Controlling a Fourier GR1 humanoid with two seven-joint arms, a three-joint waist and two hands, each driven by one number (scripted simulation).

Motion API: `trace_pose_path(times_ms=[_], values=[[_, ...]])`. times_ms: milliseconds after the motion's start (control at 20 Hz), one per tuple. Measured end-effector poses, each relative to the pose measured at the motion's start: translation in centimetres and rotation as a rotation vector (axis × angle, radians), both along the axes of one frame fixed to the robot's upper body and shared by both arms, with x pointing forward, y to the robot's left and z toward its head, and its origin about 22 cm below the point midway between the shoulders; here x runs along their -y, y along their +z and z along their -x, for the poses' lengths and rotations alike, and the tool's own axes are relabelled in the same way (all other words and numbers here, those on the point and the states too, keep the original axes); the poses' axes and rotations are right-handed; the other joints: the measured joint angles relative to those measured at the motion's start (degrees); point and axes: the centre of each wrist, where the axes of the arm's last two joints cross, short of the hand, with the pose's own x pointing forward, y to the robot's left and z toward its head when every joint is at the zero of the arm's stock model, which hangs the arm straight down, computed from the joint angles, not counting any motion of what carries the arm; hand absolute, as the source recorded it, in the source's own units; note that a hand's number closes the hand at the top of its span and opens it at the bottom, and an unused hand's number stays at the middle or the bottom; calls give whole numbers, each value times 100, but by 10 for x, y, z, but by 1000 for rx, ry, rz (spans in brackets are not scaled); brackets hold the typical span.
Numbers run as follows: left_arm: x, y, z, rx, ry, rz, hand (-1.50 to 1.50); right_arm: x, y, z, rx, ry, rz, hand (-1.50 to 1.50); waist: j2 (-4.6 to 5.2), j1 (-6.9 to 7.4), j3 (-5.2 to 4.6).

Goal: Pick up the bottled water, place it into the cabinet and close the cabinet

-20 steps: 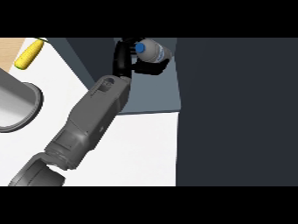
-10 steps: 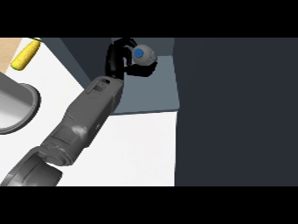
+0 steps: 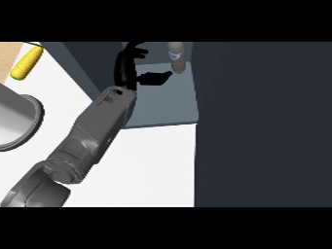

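While upright in the cabinet (image 3: 161,109), the bottled water (image 3: 176,56) stands beside the robot hand (image 3: 129,68).

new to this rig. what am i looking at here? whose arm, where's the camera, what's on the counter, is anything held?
The camera sits at the robot's head, looking steeply down at a kitchen counter. The grey forearm ends in a black hand. From this view I can't tell which arm it is; only one shows. The hand is open inside the cabinet, the grey-blue box. Its thumb points toward the bottled water standing upright at the back. Nothing is held; whether the thumb tip touches the bottle I can't tell. On the counter to the left: a large grey metal pot and, near the wooden edge, a yellow corn cob.
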Motion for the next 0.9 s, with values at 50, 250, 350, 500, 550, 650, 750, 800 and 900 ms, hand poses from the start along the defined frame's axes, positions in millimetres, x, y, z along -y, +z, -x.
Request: trace_pose_path(times_ms=[50, 250, 350, 500, 550, 650, 750, 800, 900], values=[[0, 0, 0, -1, 0, 3, -150, 0, 0, 1, 0, 0, 1, -150, -2, -4, 2], [-3, -1, 0, -16, 14, 14, -150, -1, 4, 2, 3, 5, 6, -150, -9, -29, 10], [-3, -1, 0, -20, 21, 19, -150, -1, 2, 1, 1, 4, 5, -150, -8, -31, 12], [-2, 0, -1, -16, 24, 26, -150, -1, 1, -2, 3, 10, 5, -150, -1, -16, 8], [-2, 1, -1, -12, 12, 42, -150, -1, 0, -2, 1, 9, 6, -150, 1, -14, 8], [-2, 2, -1, 14, -17, 74, -150, 1, 0, 0, 4, 3, 6, -150, 1, -3, 0], [-2, 1, 0, 42, -45, 110, -150, 3, 1, 3, 8, -2, 8, -150, -7, 11, -2], [-1, 2, -1, 50, -63, 135, -150, 4, 1, 4, 8, -3, 13, -150, -5, 29, -10], [1, 4, -1, 85, -101, 179, -150, 5, 1, 2, 9, -8, 15, -150, -4, 60, -9]])
